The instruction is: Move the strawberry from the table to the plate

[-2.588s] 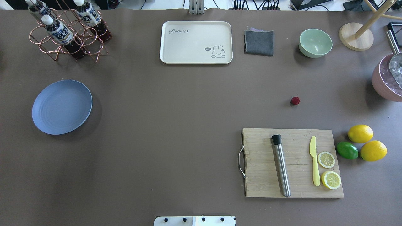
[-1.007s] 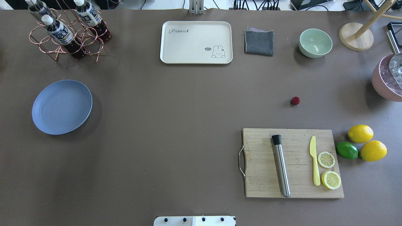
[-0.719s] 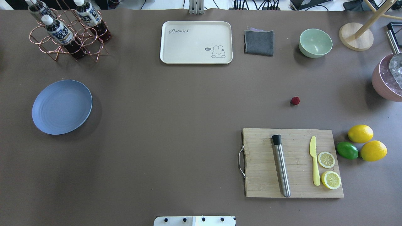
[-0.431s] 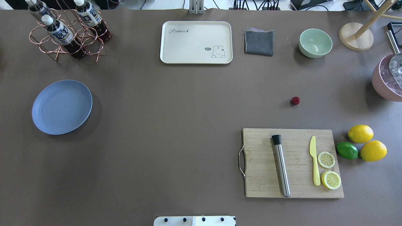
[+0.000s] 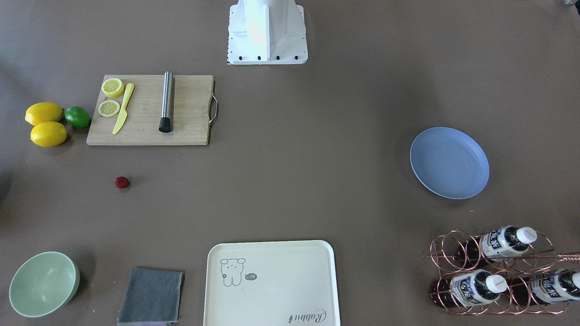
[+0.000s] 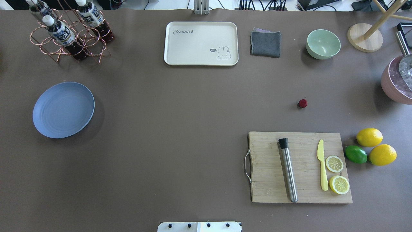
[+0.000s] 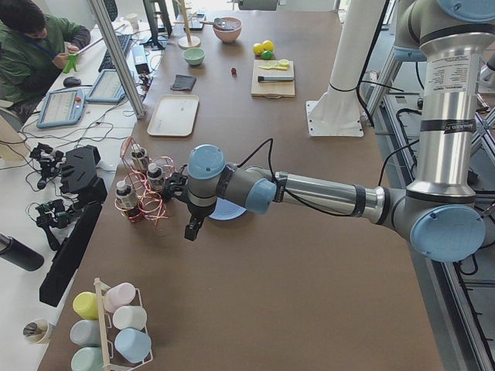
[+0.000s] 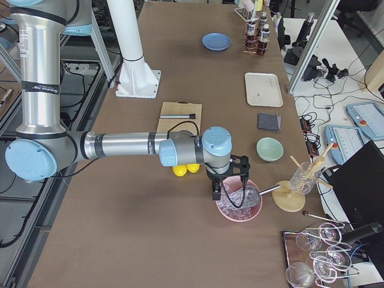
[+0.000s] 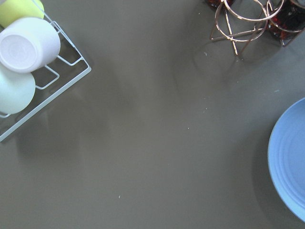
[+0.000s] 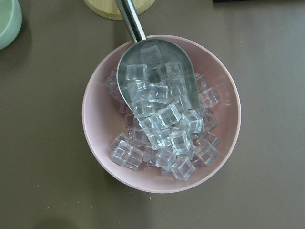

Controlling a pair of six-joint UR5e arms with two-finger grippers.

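The strawberry [image 6: 302, 103], small and dark red, lies alone on the brown table [image 6: 180, 129], right of centre and just beyond the cutting board; it also shows as the strawberry [image 5: 121, 182]. Far off on the left sits the light blue plate [image 6: 63, 110], with nothing on it. My left gripper [image 7: 191, 229] hangs above the table beside the plate [image 7: 224, 210]. My right gripper [image 8: 216, 193] hovers over a pink bowl of ice cubes [image 8: 239, 203]. Both grippers are open. The left wrist view holds the plate's edge [image 9: 290, 157] and parts of a cup rack and the bottle rack.
A wooden cutting board [image 6: 299, 167] carries a steel muddler, a yellow knife and lemon halves. Lemons and a lime [image 6: 355, 154] lie to its right. At the far edge stand a cream tray [image 6: 201, 43], grey cloth, green bowl [image 6: 323, 44] and bottle rack [image 6: 69, 30]. A person sits beyond the table.
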